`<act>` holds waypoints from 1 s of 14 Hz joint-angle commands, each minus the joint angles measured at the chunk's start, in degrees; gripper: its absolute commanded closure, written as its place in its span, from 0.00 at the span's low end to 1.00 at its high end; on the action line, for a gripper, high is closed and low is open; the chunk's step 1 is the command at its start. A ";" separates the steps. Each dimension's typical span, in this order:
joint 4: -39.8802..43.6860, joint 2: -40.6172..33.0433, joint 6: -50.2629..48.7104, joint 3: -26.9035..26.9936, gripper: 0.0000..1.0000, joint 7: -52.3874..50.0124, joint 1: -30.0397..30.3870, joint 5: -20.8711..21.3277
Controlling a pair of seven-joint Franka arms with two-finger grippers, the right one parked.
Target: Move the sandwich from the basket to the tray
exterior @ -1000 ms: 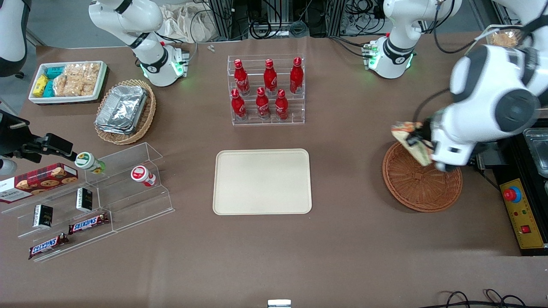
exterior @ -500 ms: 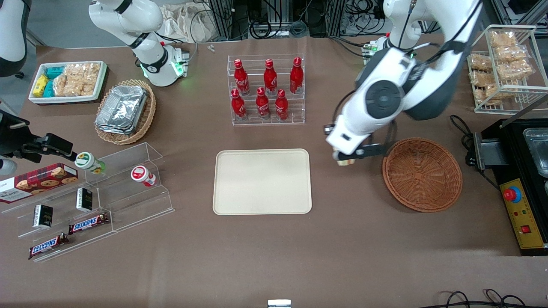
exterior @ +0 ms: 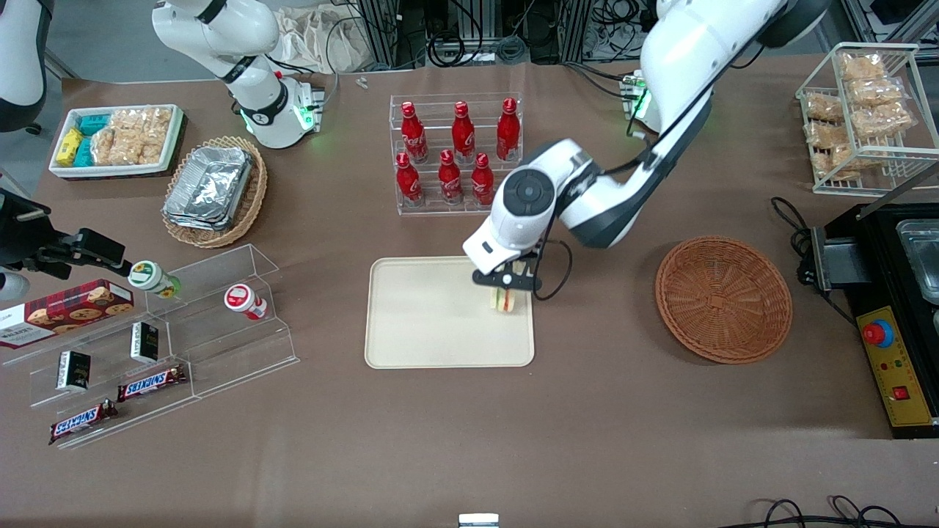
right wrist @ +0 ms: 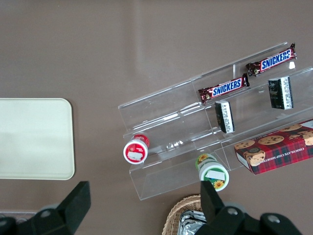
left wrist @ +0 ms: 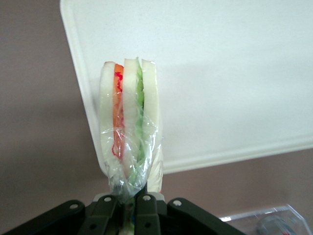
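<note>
The clear-wrapped sandwich (exterior: 504, 301) (left wrist: 129, 127), pale bread with orange, red and green layers, hangs over the cream tray (exterior: 425, 323) (left wrist: 234, 73) near the tray's edge toward the working arm's end. My left gripper (exterior: 506, 282) (left wrist: 128, 208) is shut on the sandwich's wrapped end, holding it above the tray's rim. The reddish-brown wicker basket (exterior: 723, 299) sits apart, toward the working arm's end of the table, with nothing in it.
A clear rack of red bottles (exterior: 456, 154) stands farther from the front camera than the tray. A tan basket of foil containers (exterior: 214, 191) and a clear shelf of snacks (exterior: 154, 345) lie toward the parked arm's end. A wire rack of snack bags (exterior: 862, 110) stands near the basket.
The left arm carried the sandwich out of the basket, across the table, and now holds it over the tray's edge. The basket is left empty.
</note>
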 commanded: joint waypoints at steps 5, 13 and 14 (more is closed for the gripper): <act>4.06 4.07 -1.62 1.19 0.01 -0.70 -0.56 3.10; 9.23 -9.44 -20.56 0.85 0.00 -15.12 3.56 0.03; 10.55 -11.72 -23.74 0.76 0.00 -12.94 5.23 -0.59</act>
